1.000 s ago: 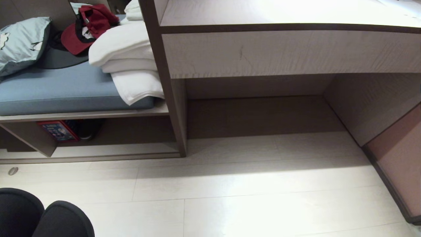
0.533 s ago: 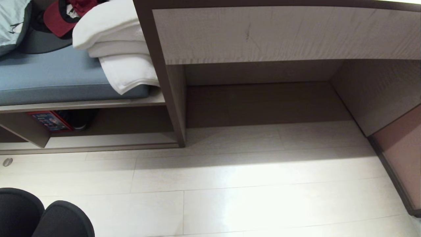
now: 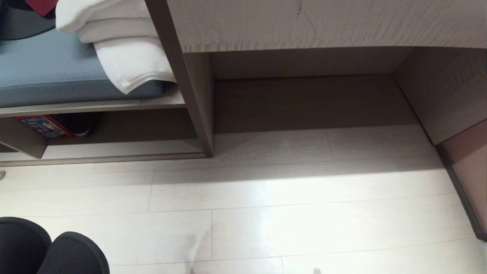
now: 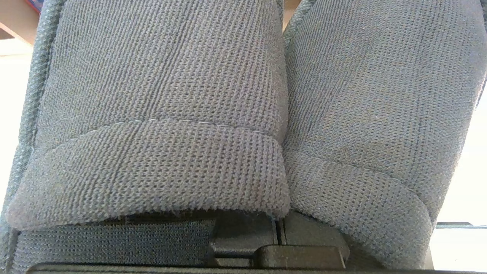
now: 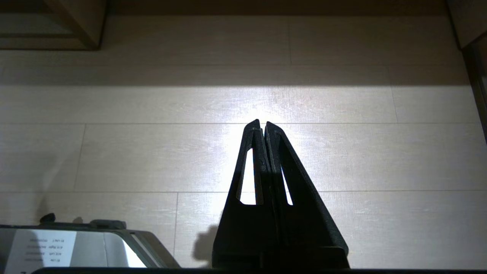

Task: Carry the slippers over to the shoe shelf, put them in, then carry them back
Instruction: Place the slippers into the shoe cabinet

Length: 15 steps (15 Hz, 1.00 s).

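Camera has tilted down; nothing else moved. Left tool (image 4: 243, 243) clamps the slippers (image 4: 163, 114), right tool (image 5: 262, 127) closed, empty. Carrying step; next, turn left toward the shelf (image 3: 114, 133).

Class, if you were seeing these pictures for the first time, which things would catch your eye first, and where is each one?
First, the slippers: their dark knitted fabric fills the left wrist view, held by the left end effector, and their rounded toes sit in the bottom left corner of the head view. Next, the folded white towels draped over the blue cushion at upper left, above the shoe shelf. The right end effector points shut over the pale floor.
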Available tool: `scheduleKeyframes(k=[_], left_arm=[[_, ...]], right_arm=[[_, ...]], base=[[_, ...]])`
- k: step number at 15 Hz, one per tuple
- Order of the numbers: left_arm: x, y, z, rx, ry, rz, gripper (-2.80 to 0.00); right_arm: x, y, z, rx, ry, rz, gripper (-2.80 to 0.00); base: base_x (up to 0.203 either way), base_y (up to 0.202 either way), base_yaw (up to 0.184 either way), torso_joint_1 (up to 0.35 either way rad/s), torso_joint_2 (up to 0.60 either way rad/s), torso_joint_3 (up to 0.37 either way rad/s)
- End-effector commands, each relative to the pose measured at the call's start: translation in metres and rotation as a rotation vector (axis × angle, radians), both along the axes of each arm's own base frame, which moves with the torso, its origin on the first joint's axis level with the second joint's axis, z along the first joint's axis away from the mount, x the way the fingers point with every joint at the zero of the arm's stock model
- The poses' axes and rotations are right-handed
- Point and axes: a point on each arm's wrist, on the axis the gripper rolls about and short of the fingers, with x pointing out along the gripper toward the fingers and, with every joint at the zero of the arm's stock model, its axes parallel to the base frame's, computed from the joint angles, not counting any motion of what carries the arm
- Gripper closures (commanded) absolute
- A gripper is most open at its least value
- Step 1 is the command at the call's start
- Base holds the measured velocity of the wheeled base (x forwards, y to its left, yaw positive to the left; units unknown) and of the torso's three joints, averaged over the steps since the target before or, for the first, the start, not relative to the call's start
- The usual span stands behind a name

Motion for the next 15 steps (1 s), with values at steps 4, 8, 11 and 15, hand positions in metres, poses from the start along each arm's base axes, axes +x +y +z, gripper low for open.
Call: scheduleKeyframes(k=[4,8,11,15], left_arm=[[0.0000,0.0000,0.0000,0.000,0.000,0.000,0.00],[0.0000,0.0000,0.0000,0.000,0.000,0.000,0.00],[0.0000,0.0000,0.0000,0.001,0.000,0.000,0.00],[0.0000,0.0000,0.0000,0.001,0.000,0.000,0.00]], right_arm=[[-0.0001,0.0000,0.0000,-0.001,-0.001,0.000,0.00],[-0.0001,0.0000,0.0000,0.000,-0.001,0.000,0.00],[-0.0001,0.0000,0.0000,0.000,-0.001,0.002,0.00],[-0.0001,0.0000,0.0000,0.000,-0.001,0.000,0.00]], base=[[0.000,0.000,0.000,-0.001,0.00,-0.194],[0.000,0.000,0.000,0.002,0.00,-0.200],[0.000,0.000,0.000,0.001,0.00,-0.203],[0.000,0.000,0.000,0.004,0.00,-0.198]])
